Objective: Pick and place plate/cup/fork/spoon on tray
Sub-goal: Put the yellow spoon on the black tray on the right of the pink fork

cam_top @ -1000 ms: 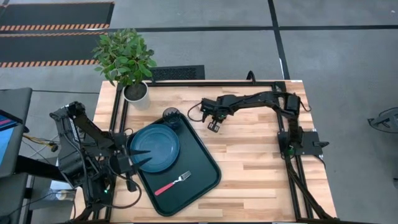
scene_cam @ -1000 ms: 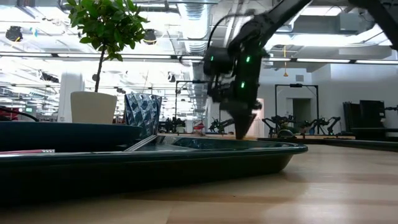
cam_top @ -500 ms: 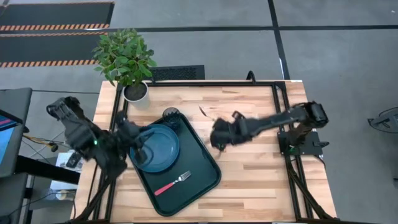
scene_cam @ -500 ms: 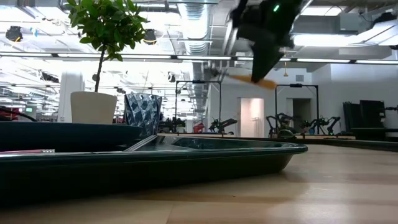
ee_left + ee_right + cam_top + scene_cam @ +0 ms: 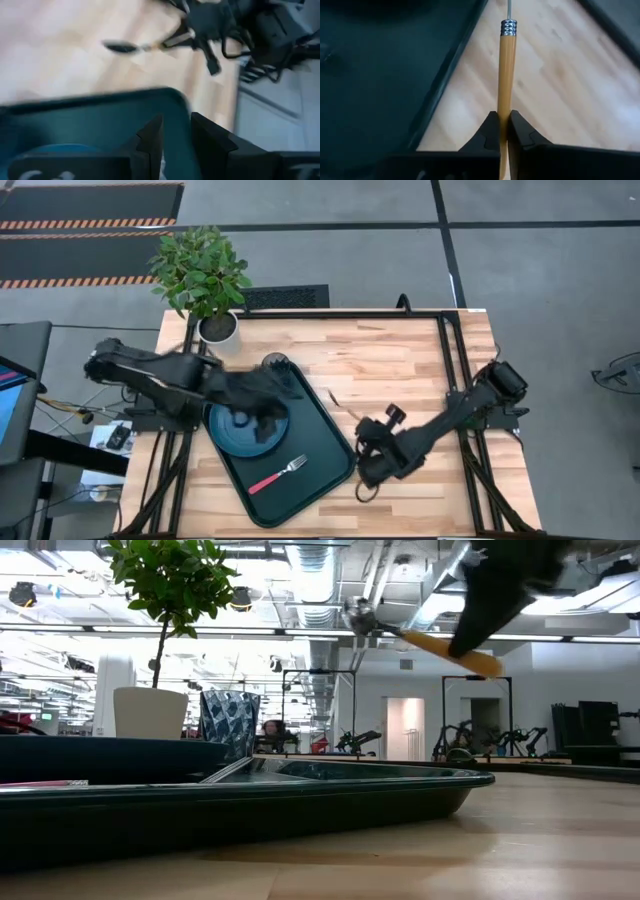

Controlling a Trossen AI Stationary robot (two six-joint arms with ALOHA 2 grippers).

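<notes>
The dark green tray (image 5: 330, 442) lies at the table's left. On it rest the blue-teal plate (image 5: 232, 432), the red-pink-handled fork (image 5: 278, 475) and, at its far corner, the smoky-grey cup (image 5: 275, 365). My left gripper (image 5: 175, 137) is open and empty over the plate's right part (image 5: 265, 412). My right gripper (image 5: 366, 424) is beside the tray's right edge, shut on the orange-handled spoon (image 5: 425, 640). The spoon's metal bowl (image 5: 358, 615) sticks out ahead of the fingers. The spoon also shows in the left wrist view (image 5: 125, 47). My right gripper pinches the spoon's orange handle (image 5: 504, 112) between its two fingers, toward the handle's free end. The fingers lie along the handle, and the neck (image 5: 508, 26) and bowl reach forward past them. The spoon is lifted clear, high above the table and slanting.
A white plant pot (image 5: 218, 328) with a leafy plant stands at the far left corner. A dark frame rail (image 5: 455, 380) runs along the table's right side. Bare wood (image 5: 400, 370) lies right of the tray.
My right gripper has lifted the spoon off the table's far middle and carried it toward the near edge, to beside the tray's right edge. My left arm has swung out from the tray's left edge, rightward across the plate.
</notes>
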